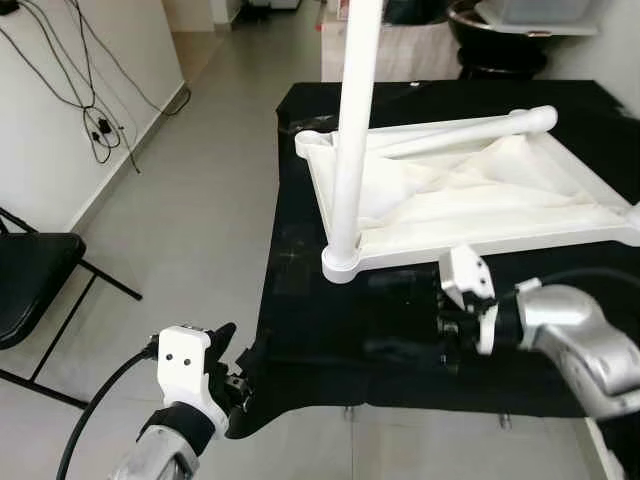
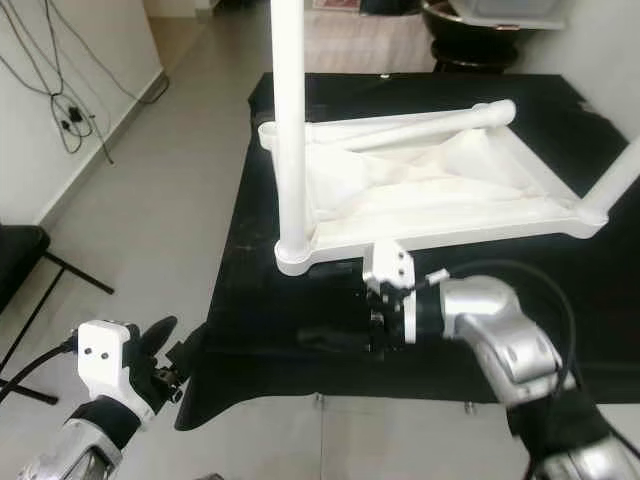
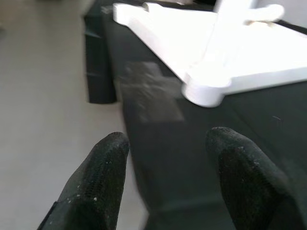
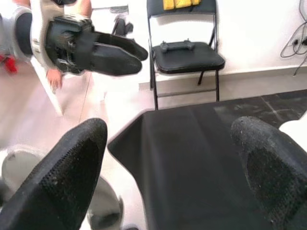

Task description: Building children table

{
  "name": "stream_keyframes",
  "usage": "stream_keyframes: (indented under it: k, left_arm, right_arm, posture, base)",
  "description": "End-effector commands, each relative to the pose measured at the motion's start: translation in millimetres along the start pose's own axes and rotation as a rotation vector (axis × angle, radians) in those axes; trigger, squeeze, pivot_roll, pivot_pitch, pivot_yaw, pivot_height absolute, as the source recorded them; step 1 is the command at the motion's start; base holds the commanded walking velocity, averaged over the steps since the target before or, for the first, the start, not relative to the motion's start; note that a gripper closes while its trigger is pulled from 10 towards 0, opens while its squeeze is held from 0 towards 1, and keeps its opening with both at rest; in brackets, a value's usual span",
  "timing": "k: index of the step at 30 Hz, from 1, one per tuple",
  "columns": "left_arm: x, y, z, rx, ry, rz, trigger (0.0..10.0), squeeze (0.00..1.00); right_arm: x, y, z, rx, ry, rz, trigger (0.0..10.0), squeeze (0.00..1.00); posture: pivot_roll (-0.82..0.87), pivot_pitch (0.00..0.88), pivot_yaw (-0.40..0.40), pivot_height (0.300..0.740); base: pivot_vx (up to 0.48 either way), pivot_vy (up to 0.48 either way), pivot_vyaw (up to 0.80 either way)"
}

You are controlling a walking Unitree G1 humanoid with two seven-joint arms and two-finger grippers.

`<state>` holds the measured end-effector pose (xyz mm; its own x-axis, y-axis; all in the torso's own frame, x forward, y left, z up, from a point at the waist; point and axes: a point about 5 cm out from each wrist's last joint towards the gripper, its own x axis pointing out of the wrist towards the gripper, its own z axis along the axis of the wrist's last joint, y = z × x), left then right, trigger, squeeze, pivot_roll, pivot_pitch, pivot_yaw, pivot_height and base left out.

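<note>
Your left pincer (image 1: 228,375) hangs off the near left corner of the desk (image 1: 300,330), its fingers spread and holding nothing. Its wrist view looks along the dark cloth toward the nearest corner of the tabletop.

Your right pincer (image 2: 345,335) lies low over the cloth, pointing left, just in front of that same corner. Its wrist view shows both fingers wide apart and empty.

The tabletop (image 1: 470,190) lies upside down on the desk, well back from the near edge. One leg (image 1: 352,130) stands upright in the near left corner socket. A second leg (image 1: 470,128) lies loose across the underside, its round end toward the far right corner. In the right eye view a third leg (image 2: 615,185) rises at the right corner.

A folding chair (image 1: 35,285) stands on the floor to your left.

Risks, judged from this position:
- Moving the right pincer forward while low may strike the corner socket and shift the tabletop.
- Reaching for the loose leg across the upright leg may knock it askew if it is not fully seated.
- The loose leg is round and may roll when touched.
</note>
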<state>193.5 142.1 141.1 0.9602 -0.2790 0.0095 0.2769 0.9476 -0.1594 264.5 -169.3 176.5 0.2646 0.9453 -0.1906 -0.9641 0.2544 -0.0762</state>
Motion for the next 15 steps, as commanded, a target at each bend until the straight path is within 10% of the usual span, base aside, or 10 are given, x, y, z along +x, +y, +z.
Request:
stream_keyframes:
  k: [1,15]
  left_arm:
    - [-0.1,5.1,-4,0.005,0.018,0.043,10.0,0.0]
    - [-1.8,20.4,-11,0.075,0.031,0.227,10.0,0.0]
  right_arm:
    - [6.0,5.9,3,0.021,-0.025,0.002,10.0,0.0]
    - [58.7,18.9,-21,0.229,-0.141,-0.523,10.0,0.0]
  posture:
    - [0.01,0.074,-0.003,0.74]
    - [0.01,0.037,0.002,0.74]
  base:
    - [0.0,0.48,0.0]
    - [0.0,0.48,0.0]
